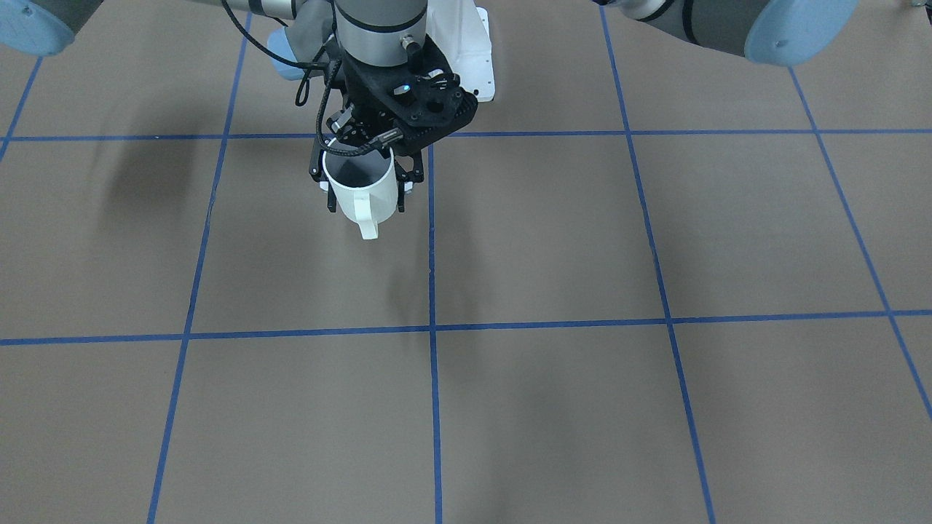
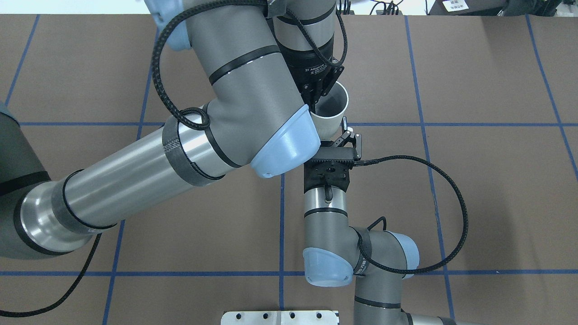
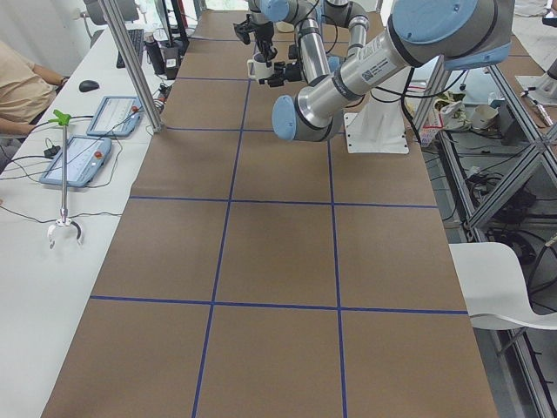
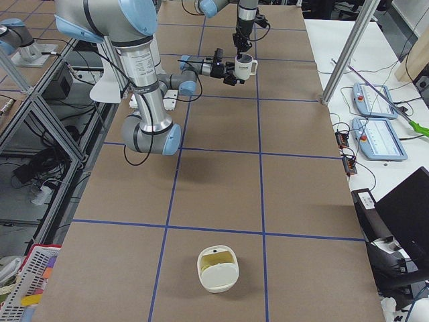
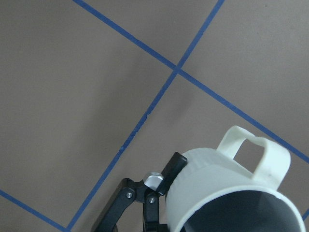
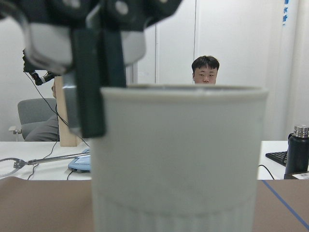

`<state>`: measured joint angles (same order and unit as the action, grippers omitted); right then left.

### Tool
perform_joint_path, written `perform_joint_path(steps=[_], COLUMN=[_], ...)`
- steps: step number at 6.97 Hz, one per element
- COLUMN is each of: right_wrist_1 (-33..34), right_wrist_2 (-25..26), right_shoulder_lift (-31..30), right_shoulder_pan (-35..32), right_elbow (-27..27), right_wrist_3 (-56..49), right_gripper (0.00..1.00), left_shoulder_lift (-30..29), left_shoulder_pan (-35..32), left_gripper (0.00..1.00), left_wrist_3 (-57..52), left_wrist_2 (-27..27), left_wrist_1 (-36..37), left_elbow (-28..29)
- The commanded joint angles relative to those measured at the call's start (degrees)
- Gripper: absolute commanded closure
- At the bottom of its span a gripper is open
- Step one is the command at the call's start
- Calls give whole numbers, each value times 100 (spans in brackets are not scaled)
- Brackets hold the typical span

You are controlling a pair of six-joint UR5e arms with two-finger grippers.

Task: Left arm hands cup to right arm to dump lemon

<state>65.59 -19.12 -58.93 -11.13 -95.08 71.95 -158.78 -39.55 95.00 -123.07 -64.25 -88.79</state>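
**Hand-over pose.** The cup (image 5: pixel 217 189) is held upright above the worktop (image 1: pixel 582 240). It hangs about midway across, beside a crossing of blue tape lines (image 1: pixel 431 240), and its handle (image 5: pixel 276 162) points away from the robot.

**Left gripper** (image 2: pixel 318 97): vertical over the rim, with the fingers pinched on the cup wall. One finger (image 6: pixel 91 77) lies flat against the outside; the other cannot be made out.

**Right gripper** (image 1: pixel 362 188): level, on the robot's side of the cup, with the fingers wide open at opposite flanks. One pad (image 5: pixel 173 166) touches the wall.

**Obstructions.** In the overhead view the left arm (image 2: pixel 244 104) and its blue joint cap (image 2: pixel 284 144) cover one right finger and part of the cup. A black cable (image 2: pixel 451 216) loops out from the right wrist.

**Materials.**
- Cup: glazed cream-white, fluted low down and grey inside, with a squared loop for a handle.
- Fingers: black, with jointed links.
- Worktop: a matt brown sheet, taped into large squares.

**Surroundings.**
- A cream tub (image 4: pixel 218 268), yellowish inside, lies on the worktop toward the robot's right end, well apart from the cup.
- A white base plate (image 1: pixel 470 51) sits behind the grippers.
- Past the far edge, a person (image 6: pixel 205 72) sits behind a white bench (image 6: pixel 38 166) that carries a dark bottle (image 6: pixel 298 150).

**Room.** A soft shadow (image 1: pixel 408 291) falls on the sheet near the cup. The worktop edges are well away on every side.
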Motion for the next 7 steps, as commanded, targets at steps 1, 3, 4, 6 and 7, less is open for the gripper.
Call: perform_joint_path(steps=[1,3,4,6,7], right_wrist_1=[-2,-81,-81,-73,-64], right_wrist_2=[-266,-1115,-1720,-3562,-4668], right_shoulder_lift=[-39,-407,-835,-1312,-1506], right_shoulder_pan=[120,85,-159,-1114,-1780], right_elbow=[210,-156,-473,-870,-985], right_wrist_3=[30,83,-56,-975,-1424], right_gripper=[0,0,0,0,0], left_shoulder_lift=[-12,145,511,1860,2739], left_shoulder_pan=[-8,-122,-218,-324,-499], left_gripper=[100,100,100,100,100], left_wrist_3=[1,-60,-261,-1697,-2653], left_wrist_2=[-7,-7,2,2,19], left_wrist_1=[0,53,36,-17,-139], left_elbow=[-138,-812,-1163,-2163,-2760])
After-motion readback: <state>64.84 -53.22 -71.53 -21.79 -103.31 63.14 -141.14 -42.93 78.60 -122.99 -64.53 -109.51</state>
